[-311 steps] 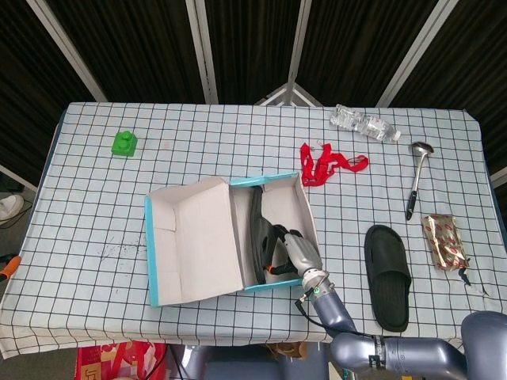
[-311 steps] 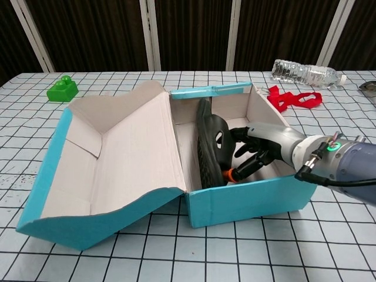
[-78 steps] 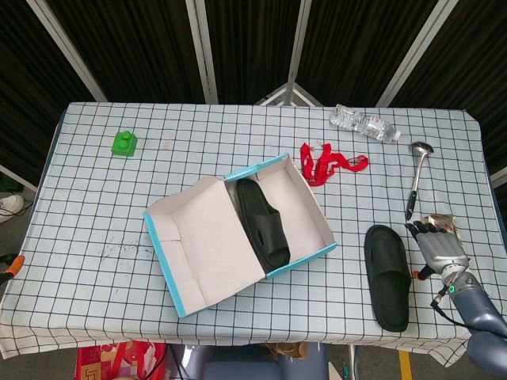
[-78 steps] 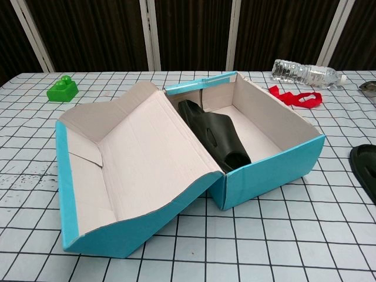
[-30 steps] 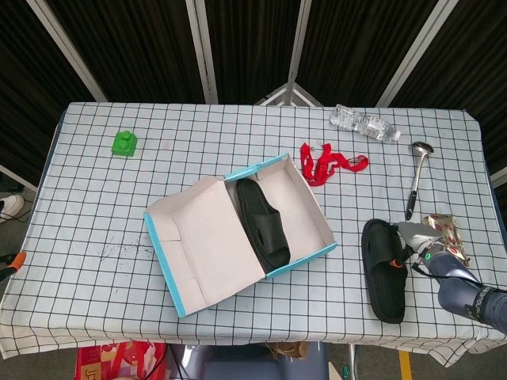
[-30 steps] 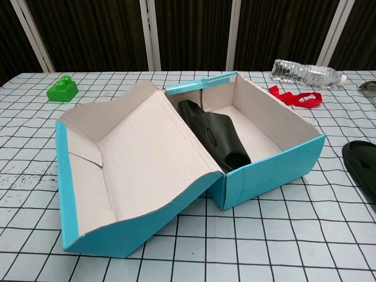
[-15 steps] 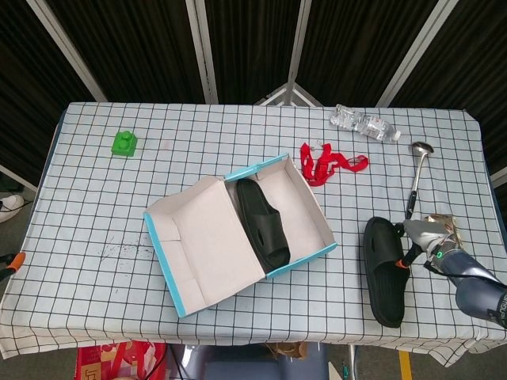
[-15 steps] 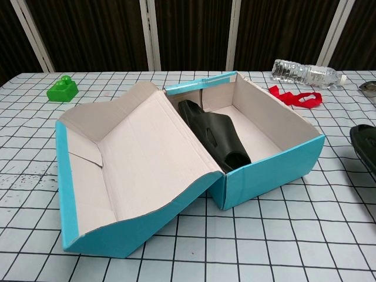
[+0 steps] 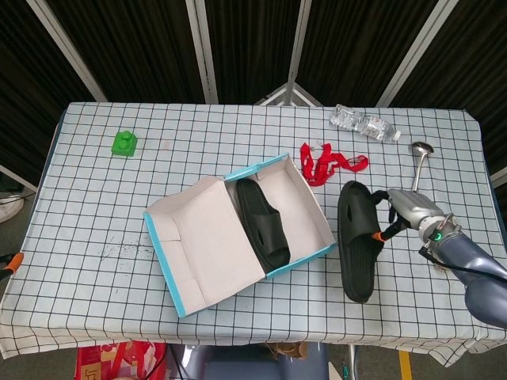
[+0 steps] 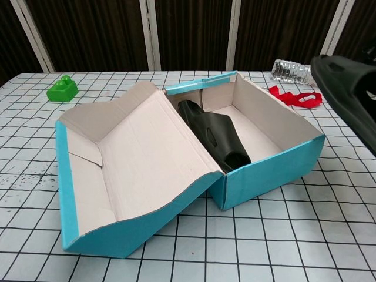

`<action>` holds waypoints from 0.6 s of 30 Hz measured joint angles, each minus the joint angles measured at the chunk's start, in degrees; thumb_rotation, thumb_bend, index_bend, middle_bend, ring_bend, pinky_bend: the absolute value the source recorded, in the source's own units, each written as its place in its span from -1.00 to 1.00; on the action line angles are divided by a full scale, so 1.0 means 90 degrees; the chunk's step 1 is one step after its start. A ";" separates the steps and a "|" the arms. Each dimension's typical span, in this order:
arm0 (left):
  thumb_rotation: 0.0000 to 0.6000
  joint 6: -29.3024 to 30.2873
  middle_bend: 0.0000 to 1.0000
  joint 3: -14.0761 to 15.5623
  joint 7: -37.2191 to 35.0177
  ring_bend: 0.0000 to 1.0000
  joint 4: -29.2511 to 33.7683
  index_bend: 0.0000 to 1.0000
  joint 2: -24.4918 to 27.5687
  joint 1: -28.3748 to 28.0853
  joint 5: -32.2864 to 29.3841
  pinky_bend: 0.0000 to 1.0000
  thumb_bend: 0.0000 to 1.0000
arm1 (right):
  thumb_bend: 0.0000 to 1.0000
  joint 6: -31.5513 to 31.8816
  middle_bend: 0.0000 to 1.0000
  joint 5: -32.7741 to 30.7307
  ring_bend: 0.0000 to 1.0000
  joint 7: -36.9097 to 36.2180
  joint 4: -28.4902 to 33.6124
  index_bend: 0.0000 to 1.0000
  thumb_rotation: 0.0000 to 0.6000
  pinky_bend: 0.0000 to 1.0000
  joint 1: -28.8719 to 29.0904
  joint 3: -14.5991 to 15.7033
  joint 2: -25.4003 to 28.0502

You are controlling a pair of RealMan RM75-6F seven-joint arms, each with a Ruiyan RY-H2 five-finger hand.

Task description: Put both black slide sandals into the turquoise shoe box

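Since half a second ago the right hand (image 9: 405, 207) has carried the second sandal (image 9: 356, 238) up off the cloth and toward the box (image 9: 321, 218).

Largest first: the table (image 9: 95, 214), then the open turquoise box at its centre, lid folded out toward 8 o'clock, with the first sandal (image 9: 264, 222) lying inside along the lid side. The second sandal hangs just at 3 o'clock of the box, held at its strap by the right hand's closed fingers. At 1 to 2 o'clock lies a red strap (image 9: 326, 165), with a bottle (image 9: 364, 123) at 1 o'clock. The left hand just shows at the left edge.
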State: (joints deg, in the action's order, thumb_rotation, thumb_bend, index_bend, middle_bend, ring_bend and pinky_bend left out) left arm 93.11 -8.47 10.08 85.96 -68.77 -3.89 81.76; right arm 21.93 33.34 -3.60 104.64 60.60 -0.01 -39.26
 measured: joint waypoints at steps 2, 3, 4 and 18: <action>1.00 0.0005 -1.00 0.0000 -0.0015 -1.00 0.0002 -0.88 0.0003 0.0002 0.0004 -0.98 -0.47 | 0.45 0.0081 -0.05 0.0303 -0.07 -0.0316 0.0091 -0.14 1.00 -0.50 -0.0194 -0.0400 0.0032; 1.00 0.0008 -1.00 0.0001 -0.0031 -1.00 0.0003 -0.88 0.0006 0.0004 0.0011 -0.98 -0.47 | 0.45 0.0145 -0.05 0.0456 -0.08 -0.0470 0.0127 -0.12 1.00 -0.51 -0.0296 -0.0586 0.0025; 1.00 0.0009 -1.00 0.0002 -0.0043 -1.00 0.0002 -0.88 0.0009 0.0004 0.0016 -0.98 -0.47 | 0.45 0.0263 -0.05 0.0690 -0.09 -0.0672 0.0169 -0.12 1.00 -0.51 -0.0444 -0.0839 -0.0008; 1.00 0.0084 -1.00 0.0035 -0.0407 -1.00 -0.0150 -0.87 -0.0012 -0.0020 0.0231 -0.98 -0.47 | 0.45 0.2811 -0.05 0.4447 -0.14 -0.2132 -0.1146 -0.12 1.00 -0.52 -0.1569 -0.1809 -0.2570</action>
State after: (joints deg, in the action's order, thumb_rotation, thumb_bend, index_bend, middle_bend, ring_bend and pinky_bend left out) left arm 93.87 -8.16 6.42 84.61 -68.88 -4.07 83.84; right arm 47.22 73.36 -22.79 94.33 46.48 -16.29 -62.39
